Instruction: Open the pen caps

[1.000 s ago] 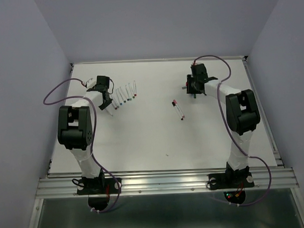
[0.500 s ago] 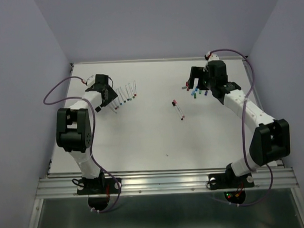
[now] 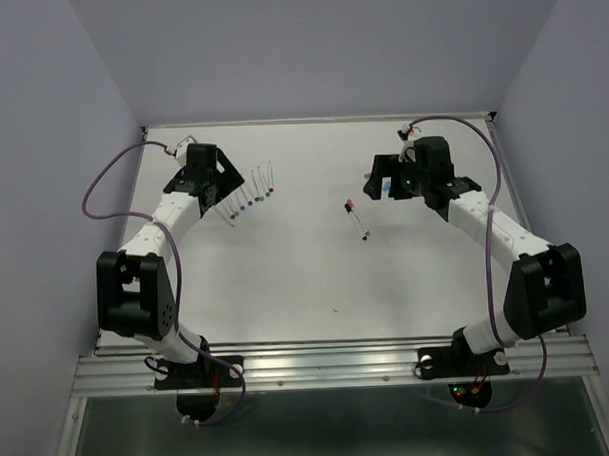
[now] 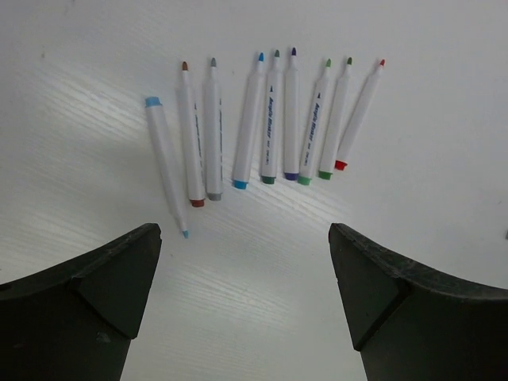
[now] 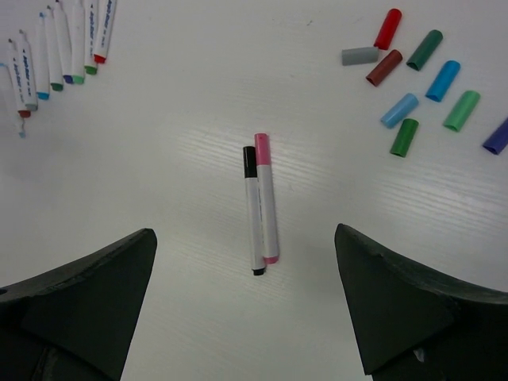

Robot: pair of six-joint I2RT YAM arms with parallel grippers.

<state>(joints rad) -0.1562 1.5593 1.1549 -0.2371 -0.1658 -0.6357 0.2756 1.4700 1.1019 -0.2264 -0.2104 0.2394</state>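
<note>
Several uncapped white pens (image 4: 262, 119) lie in a row ahead of my open left gripper (image 4: 242, 238), which hovers short of them with nothing between its fingers. The top view has this row (image 3: 251, 193) just right of the left gripper (image 3: 215, 186). Two capped pens, one pink and one black (image 5: 262, 202), lie side by side in front of my open, empty right gripper (image 5: 244, 234). They sit mid-table (image 3: 357, 219). Several loose pen caps (image 5: 421, 79) in red, grey, maroon, green, blue and purple are scattered at the upper right of the right wrist view. From above, the right gripper (image 3: 383, 175) hides most of them.
The white table (image 3: 306, 278) ends at a metal rail along the near edge (image 3: 329, 362). Purple cables (image 3: 108, 180) loop off both arms. A small dark speck (image 3: 334, 310) lies on the table near the front.
Both grippers have opened wide. The right arm stretched out, its elbow moving to the near right. The left arm's elbow dropped towards the near edge and its gripper backed off the pen row.
</note>
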